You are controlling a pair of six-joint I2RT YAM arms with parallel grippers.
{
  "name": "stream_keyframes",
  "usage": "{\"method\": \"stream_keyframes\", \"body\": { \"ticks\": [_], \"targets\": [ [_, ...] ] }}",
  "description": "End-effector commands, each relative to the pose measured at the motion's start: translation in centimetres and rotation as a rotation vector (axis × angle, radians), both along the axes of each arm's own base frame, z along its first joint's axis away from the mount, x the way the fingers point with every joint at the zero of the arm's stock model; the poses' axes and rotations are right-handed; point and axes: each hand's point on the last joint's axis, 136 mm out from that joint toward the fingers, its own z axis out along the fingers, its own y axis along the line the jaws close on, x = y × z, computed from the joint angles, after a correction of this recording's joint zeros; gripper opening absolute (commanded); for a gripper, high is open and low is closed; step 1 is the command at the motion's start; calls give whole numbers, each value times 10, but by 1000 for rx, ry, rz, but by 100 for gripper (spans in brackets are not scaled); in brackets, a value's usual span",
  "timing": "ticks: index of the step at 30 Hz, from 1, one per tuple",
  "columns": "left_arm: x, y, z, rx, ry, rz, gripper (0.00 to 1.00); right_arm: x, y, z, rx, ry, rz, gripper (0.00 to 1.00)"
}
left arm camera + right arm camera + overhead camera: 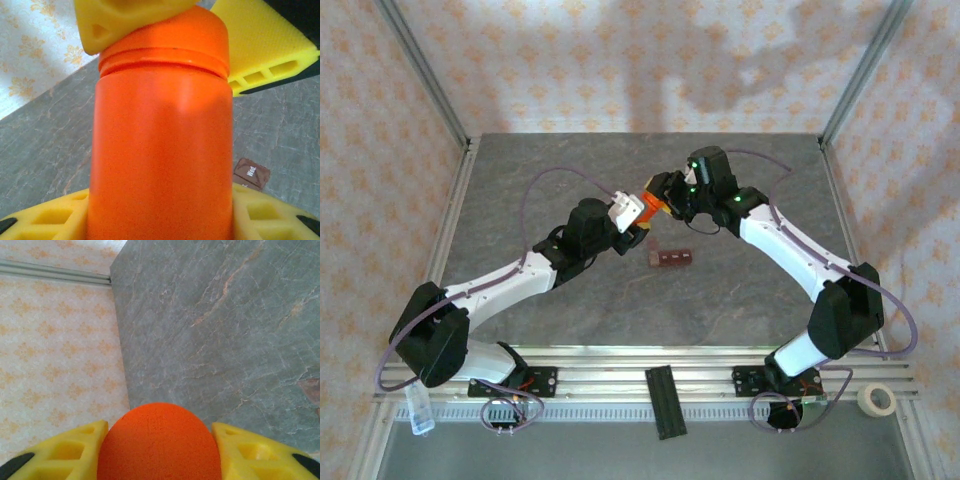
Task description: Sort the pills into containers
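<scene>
Containers [672,258] on table [740,300], bottle [656,209] held up just behind, bar [666,401] nearest

Counter [570,180], grey marbled, 2 arms meeting above its middle. Left hand [642,210] and right hand [670,193] grip 1 orange bottle [656,207] from opposite ends, clear of the surface. 1 reddish-brown compartment strip [671,259] lies flat, just nearer the bases. Near rail: 1 black ribbed bar [666,402]; 1 tape roll [877,399], far right.
</scene>
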Motion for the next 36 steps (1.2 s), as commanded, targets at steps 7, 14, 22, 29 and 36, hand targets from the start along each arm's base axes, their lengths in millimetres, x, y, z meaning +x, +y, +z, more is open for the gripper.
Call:
{"method": "stream_keyframes", "body": {
  "ticks": [7, 14, 22, 29, 36],
  "targets": [
    [-9, -3, 26, -115, -11, -63, 0, 4, 4, 38, 36, -199, 83, 33],
    [-26, -12, 44, -286, 129, -233, 0, -3, 0, 73, 61, -521, 277, 35],
    [-22, -19, 41, -316, 188, -256, 0, -5, 0, 75, 80, -514, 289, 38],
    [-5, -4, 32, -233, 120, -134, 0, 3, -20, 76, 24, -416, 142, 84],
    [1, 6, 23, -71, 11, -43, 0, 14, -33, 40, -9, -142, -19, 88]
  ]
}}
